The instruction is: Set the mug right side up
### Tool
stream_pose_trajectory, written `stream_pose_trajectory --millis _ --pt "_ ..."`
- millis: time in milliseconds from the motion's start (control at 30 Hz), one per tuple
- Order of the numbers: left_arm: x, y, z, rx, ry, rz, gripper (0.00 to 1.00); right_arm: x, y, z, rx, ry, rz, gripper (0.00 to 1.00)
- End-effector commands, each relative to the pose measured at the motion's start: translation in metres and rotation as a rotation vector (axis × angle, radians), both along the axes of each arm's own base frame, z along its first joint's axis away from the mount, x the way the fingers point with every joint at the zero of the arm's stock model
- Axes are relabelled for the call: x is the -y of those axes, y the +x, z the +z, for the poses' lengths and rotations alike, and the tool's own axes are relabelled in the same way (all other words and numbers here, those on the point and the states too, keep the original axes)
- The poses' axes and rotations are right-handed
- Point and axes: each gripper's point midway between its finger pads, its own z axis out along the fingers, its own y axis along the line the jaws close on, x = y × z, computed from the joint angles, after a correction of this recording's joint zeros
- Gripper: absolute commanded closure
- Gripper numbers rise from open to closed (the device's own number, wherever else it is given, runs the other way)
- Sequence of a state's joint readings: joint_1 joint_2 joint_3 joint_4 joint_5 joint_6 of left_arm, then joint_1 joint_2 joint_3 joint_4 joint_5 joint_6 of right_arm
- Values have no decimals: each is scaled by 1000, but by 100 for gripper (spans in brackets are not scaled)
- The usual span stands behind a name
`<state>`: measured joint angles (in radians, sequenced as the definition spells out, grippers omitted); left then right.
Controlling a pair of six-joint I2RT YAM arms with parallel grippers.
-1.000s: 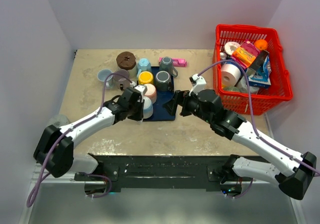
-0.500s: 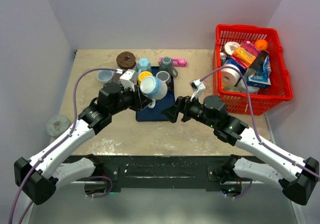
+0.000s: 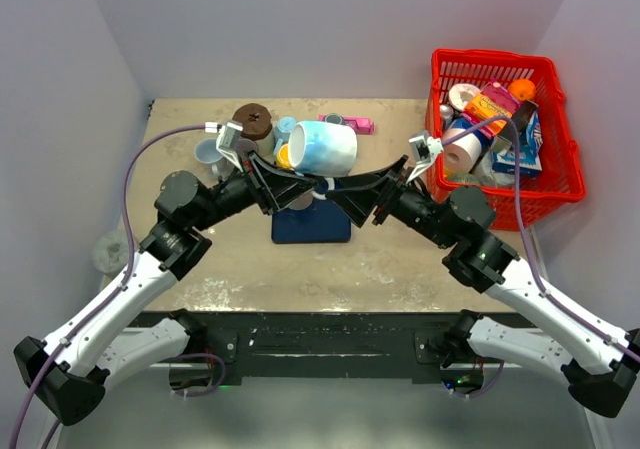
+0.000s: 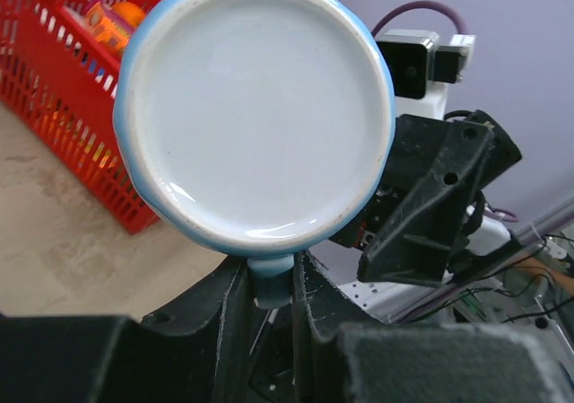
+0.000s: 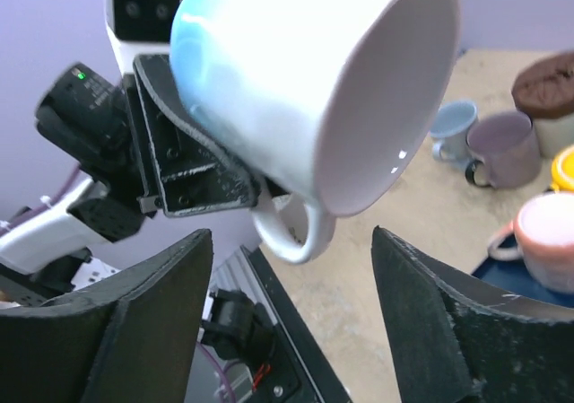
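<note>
A light blue mug (image 3: 323,147) hangs on its side in the air above the navy tray (image 3: 310,227). My left gripper (image 3: 303,181) is shut on its handle. In the left wrist view the mug's white base (image 4: 256,107) fills the frame and the handle (image 4: 269,282) is pinched between the fingers of the left gripper (image 4: 269,288). My right gripper (image 3: 362,197) is open, just right of and below the mug. In the right wrist view the mug's open mouth (image 5: 386,107) faces the camera, its handle (image 5: 291,232) points down, and the right gripper (image 5: 291,331) sits below without touching it.
Several other mugs stand at the back left: a brown-topped one (image 3: 252,119), a yellow one (image 3: 284,155), a blue one (image 3: 208,152), a pink one (image 5: 547,241). A pink object (image 3: 358,125) lies behind. A full red basket (image 3: 560,184) stands at the right.
My left arm has lifted the blue mug off the tray and tipped it onto its side, higher and further right. My right gripper has risen with it, open, to just under the mug.
</note>
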<state>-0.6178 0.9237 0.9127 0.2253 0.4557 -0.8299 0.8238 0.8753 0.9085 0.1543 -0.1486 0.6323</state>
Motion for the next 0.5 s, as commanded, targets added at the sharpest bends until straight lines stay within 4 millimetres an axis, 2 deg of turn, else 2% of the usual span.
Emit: stream_pose_trajectory --millis 0,100,300,467 --pt "-16 -47 88 244 -220 -106 100 7 -1 51 101 95 -23 30" --pt "-17 -52 89 253 -245 -126 100 6 -3 58 110 117 -6 32" --pt "-20 -61 89 283 -286 -159 100 -4 -13 60 121 136 74 37" --pt "-17 -62 85 277 -290 -174 100 -10 -32 72 181 187 187 39"
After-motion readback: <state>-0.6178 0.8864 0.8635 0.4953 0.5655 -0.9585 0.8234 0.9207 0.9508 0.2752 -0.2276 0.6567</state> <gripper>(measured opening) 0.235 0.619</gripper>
